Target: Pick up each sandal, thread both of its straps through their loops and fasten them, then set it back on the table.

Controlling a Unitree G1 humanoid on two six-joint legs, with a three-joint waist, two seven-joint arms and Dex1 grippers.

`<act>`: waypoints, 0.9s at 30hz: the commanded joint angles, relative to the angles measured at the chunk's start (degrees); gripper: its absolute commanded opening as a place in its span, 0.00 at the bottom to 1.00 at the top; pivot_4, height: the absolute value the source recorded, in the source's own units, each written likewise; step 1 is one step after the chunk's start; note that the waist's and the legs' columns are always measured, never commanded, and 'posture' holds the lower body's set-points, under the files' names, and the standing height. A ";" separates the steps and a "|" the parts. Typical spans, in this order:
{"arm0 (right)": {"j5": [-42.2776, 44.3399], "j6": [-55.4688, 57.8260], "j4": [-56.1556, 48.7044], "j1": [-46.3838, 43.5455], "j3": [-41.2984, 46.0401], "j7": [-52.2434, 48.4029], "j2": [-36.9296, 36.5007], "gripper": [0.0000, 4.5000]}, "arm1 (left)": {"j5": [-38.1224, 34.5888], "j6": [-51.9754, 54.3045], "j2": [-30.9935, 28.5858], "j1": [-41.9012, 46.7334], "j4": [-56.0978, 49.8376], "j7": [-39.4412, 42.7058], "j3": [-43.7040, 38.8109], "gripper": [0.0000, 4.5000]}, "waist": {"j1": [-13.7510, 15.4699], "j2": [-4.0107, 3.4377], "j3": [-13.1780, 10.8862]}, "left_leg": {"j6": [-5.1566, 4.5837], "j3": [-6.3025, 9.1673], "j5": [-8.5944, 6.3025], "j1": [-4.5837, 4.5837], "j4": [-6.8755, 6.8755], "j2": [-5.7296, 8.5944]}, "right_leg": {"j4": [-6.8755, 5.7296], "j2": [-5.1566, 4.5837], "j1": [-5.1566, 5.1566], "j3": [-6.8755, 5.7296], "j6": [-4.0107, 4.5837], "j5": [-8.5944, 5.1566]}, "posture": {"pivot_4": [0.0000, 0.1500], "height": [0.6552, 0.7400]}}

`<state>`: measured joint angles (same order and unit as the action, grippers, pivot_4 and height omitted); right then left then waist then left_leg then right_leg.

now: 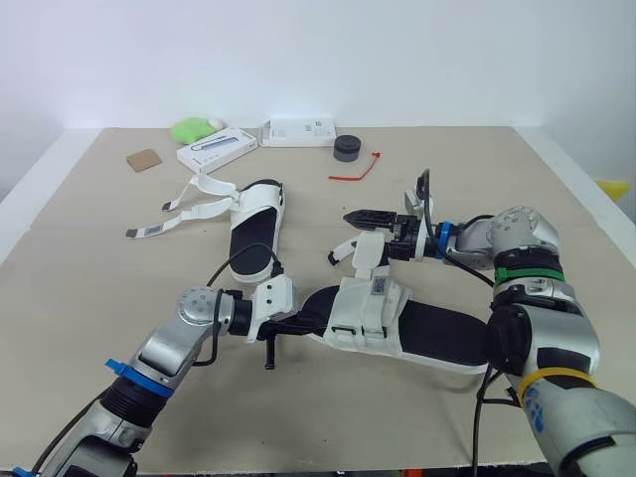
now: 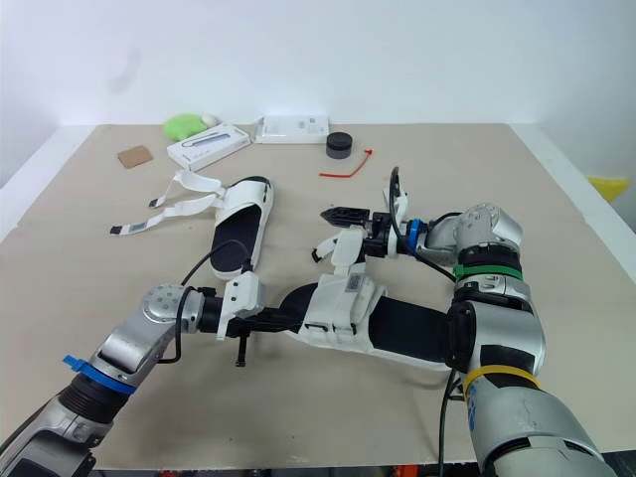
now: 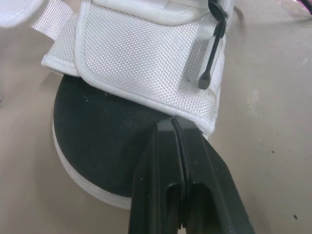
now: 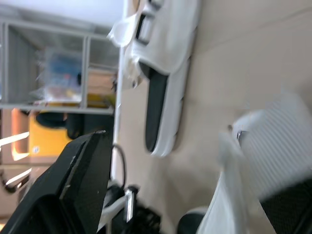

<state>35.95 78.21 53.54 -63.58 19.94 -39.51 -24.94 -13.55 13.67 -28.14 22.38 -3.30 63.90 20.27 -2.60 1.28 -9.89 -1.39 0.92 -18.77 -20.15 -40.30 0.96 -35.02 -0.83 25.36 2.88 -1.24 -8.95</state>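
The near sandal (image 1: 427,336), white with a black insole, lies across the table's front middle. My left gripper (image 1: 298,320) is shut, its tips (image 3: 173,123) pressed against the toe end at the edge of the white front band. One white strap (image 1: 366,250) of this sandal stands up beside my right gripper (image 1: 363,229), whose fingers (image 4: 73,185) are spread open, the strap blurred between them. The second sandal (image 1: 256,229) lies further back on the left, its loose straps (image 1: 189,204) splayed over the table.
Along the back of the table sit a white box (image 1: 216,151), a green object (image 1: 189,129), a second white box (image 1: 298,131), a black round cap (image 1: 347,148), a red tie (image 1: 356,171) and a brown card (image 1: 144,159).
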 commanded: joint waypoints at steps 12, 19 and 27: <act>-0.81 -7.63 3.12 -3.19 3.28 1.82 -0.88 0.98 | 2.69 1.54 -1.16 -1.89 1.88 0.37 2.41 0.00 | -0.01 0.00 0.00 | -0.01 0.00 0.00 0.00 0.00 0.00 | 0.01 0.00 -0.01 0.01 0.00 0.00 | 1.00 1.00; -1.64 -11.90 4.26 -3.78 3.67 1.68 -1.01 0.98 | 2.79 1.45 -1.08 -1.50 2.26 0.55 2.51 0.00 | -0.01 0.00 0.00 | -0.01 -0.01 0.00 0.00 0.00 0.01 | 0.01 0.00 -0.01 0.02 0.00 0.00 | 1.00 1.00; -2.77 -14.75 4.72 -3.90 2.97 0.94 -1.08 0.47 | 2.83 1.40 -0.98 -1.44 2.49 0.55 2.56 0.00 | -0.01 0.00 0.00 | -0.01 -0.03 0.00 0.00 0.00 0.02 | 0.01 0.00 -0.01 0.05 -0.02 0.01 | 1.00 1.00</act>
<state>33.15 65.17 59.25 -65.26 22.40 -37.67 -24.92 -13.45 13.67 -28.14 22.43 -3.29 63.89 20.30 -2.61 1.28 -9.89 -1.39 0.89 -18.77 -20.15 -40.30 0.98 -35.02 -0.83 25.35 2.93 -1.25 -8.95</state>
